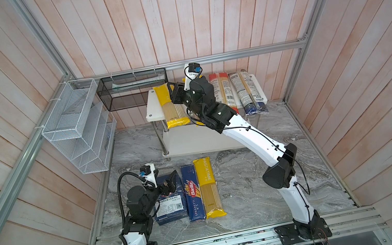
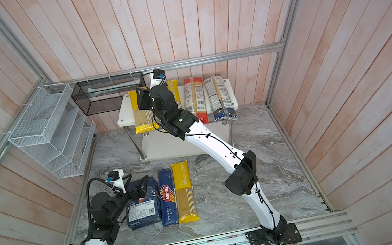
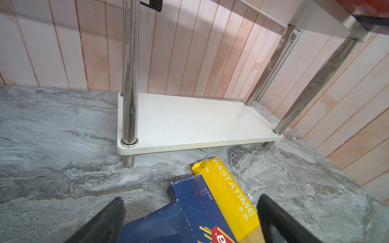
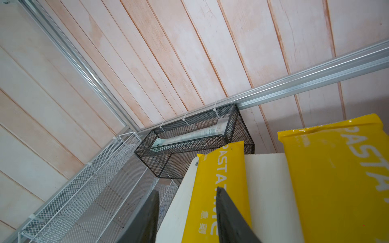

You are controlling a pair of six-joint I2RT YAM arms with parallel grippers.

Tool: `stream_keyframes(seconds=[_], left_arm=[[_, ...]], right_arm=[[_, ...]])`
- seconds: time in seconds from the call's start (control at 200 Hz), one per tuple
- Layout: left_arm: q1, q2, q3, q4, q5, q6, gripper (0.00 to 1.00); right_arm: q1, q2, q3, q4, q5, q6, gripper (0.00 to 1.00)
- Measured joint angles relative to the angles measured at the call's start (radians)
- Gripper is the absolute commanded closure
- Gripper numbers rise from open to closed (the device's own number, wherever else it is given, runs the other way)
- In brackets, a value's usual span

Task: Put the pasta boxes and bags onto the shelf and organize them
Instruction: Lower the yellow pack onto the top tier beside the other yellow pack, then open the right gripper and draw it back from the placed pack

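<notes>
The shelf (image 1: 153, 109) carries several bags on its top board: a yellow one (image 1: 169, 111) at the left, a red-ended one (image 1: 223, 91) and a blue-ended one (image 1: 249, 92). A second yellow bag (image 4: 336, 178) lies mostly behind my right arm. My right gripper (image 1: 172, 91) (image 4: 187, 190) hovers open over the left yellow bag (image 4: 216, 189) and the board's edge. On the floor lie the wide pasta box (image 1: 171, 206), the narrow box (image 1: 192, 192) and a yellow bag (image 1: 207, 186). Above the wide box my left gripper (image 1: 169, 179) (image 3: 190, 210) is open and empty.
The shelf's lower board (image 3: 189, 122) is bare between chrome legs (image 3: 129, 84). A black mesh basket (image 1: 133, 89) hangs on the back wall left of the shelf. A white wire rack (image 1: 78, 127) is fixed to the left wall. Grey marble floor (image 1: 251, 195) lies right of the floor bag.
</notes>
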Motion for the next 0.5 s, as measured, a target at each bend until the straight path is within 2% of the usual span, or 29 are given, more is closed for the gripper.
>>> stream_keyframes(seconds=[0.265,0.5], left_arm=[[0.0,0.0,0.0,0.0,0.0,0.0,0.0],[0.0,0.0,0.0,0.0,0.0,0.0,0.0]], right_arm=[[0.021,-0.071,-0.011,-0.08,-0.049,-0.123,0.55],[0.108,-0.295,-0.195,-0.152,-0.174,-0.25,0.56]])
